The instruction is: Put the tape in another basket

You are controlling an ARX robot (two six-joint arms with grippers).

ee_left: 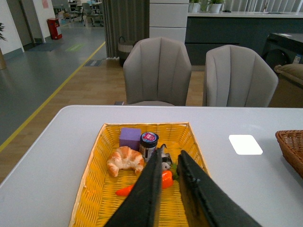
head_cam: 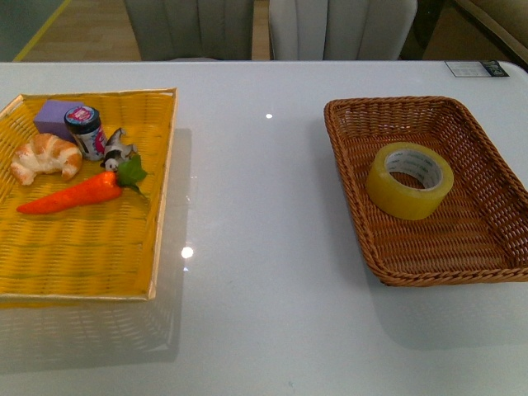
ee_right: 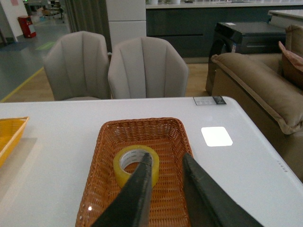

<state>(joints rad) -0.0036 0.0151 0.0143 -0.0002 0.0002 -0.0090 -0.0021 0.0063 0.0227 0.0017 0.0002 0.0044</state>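
Front view: tape (head_cam: 410, 180) lies flat inside brown wicker basket (head_cam: 355, 177) on right of white surface (head_cam: 256, 272); yellow tray (head_cam: 161, 198) at left w/ croissant (head_cam: 45, 157), carrot (head_cam: 74, 195), jar (head_cam: 86, 131), purple block (head_cam: 54, 115). No arms visible.

Left wrist view: left tool (ee_left: 169, 163) points forward, short of yellow tray, fingers slightly apart, holding nothing.

Right wrist view: right tool (ee_right: 166, 163) points forward, short of basket, fingers apart, empty; tape well ahead of and below its tips.
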